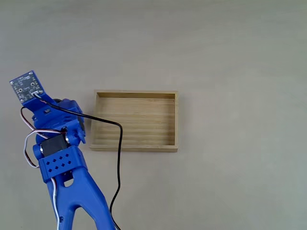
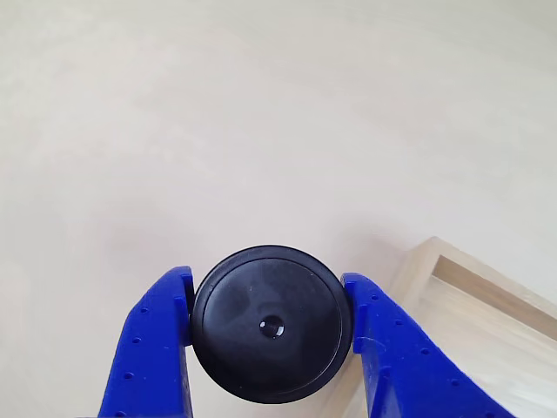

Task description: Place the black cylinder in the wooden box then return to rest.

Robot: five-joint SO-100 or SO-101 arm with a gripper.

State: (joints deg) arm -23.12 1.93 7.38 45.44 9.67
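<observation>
The black cylinder point(image 2: 271, 324) shows its round, slightly glossy top face in the other view, squeezed between two blue fingers point(image 2: 152, 348). My gripper point(image 2: 265, 280) is shut on it, one finger touching each side. The pale tabletop lies beneath it. A corner of the wooden box point(image 2: 474, 280) sits just right of the gripper in that view. In the fixed view the wooden box point(image 1: 135, 94) lies mid-table with a bare floor, and the blue arm point(image 1: 62, 143) stands at its left end, covering whatever is under it.
A black cable point(image 1: 119, 158) loops from the arm across the box's left front corner. A small circuit board point(image 1: 27, 87) sticks out at the arm's upper left. The pale table point(image 1: 240, 72) spreads wide to the right and behind the box.
</observation>
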